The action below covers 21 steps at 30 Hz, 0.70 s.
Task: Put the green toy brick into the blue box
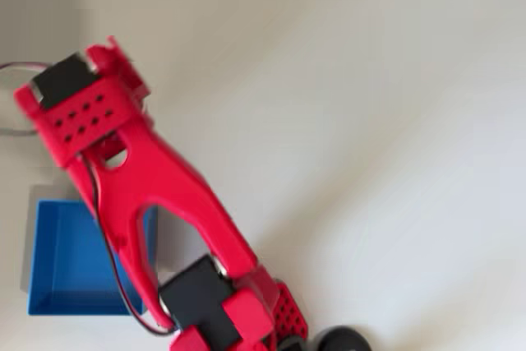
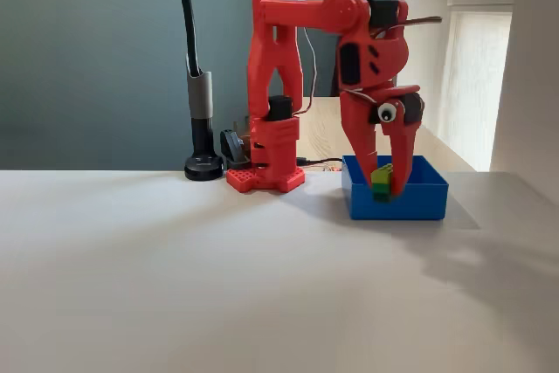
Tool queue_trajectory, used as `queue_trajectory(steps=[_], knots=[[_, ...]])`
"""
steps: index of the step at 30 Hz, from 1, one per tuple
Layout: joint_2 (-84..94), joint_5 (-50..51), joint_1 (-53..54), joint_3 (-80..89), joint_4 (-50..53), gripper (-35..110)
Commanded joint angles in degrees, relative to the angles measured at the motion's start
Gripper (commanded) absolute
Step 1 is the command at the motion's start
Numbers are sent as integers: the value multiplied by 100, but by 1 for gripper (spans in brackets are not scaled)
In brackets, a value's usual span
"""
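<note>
Overhead view's pretty soft and blurry; daylight pours in from the window [image 2: 476, 85], shadows falling left of it.

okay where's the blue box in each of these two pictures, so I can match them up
Overhead view: the blue box sits at the lower left, its right part under the red arm.
Fixed view: the blue box sits right of centre on the white table, with the gripper holding the green toy brick at it.
Shared landmark: the red arm, reaching over the box in both.
</note>
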Motion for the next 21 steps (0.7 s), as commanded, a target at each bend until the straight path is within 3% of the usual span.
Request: queue_trajectory(steps=[1, 21], knots=[[844, 158, -650, 158, 255, 0], [1389, 1301, -3480, 404, 1433, 0]])
